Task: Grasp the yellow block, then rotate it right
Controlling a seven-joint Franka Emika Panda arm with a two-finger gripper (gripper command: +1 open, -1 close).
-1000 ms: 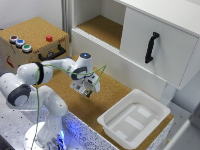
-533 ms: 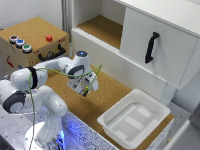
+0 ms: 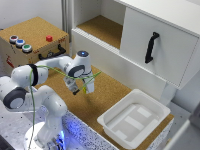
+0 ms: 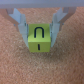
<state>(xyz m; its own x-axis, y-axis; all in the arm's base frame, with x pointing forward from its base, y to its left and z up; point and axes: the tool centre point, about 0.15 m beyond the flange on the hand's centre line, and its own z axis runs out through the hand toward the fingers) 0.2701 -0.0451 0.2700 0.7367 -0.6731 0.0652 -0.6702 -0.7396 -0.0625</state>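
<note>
The yellow block (image 4: 39, 39) is a small bright cube with a dark U-shaped mark on its facing side. In the wrist view it sits between the two fingers of my gripper (image 4: 40, 41), and each finger presses against one side of it. Below it is the cork surface (image 4: 42, 70). In the exterior view my gripper (image 3: 81, 90) hangs low over the cork worktop (image 3: 107, 95), in front of the cabinet. There the block is partly hidden by the hand.
A white tray (image 3: 134, 119) lies on the worktop to the exterior view's right. The white cabinet (image 3: 150, 45) with a black handle (image 3: 150, 47) stands behind. A cork box (image 3: 35, 42) with coloured buttons is at the left. A yellow-green cable (image 3: 60, 70) runs along the arm.
The hand has turned at the wrist. The tray and the cabinet have not moved.
</note>
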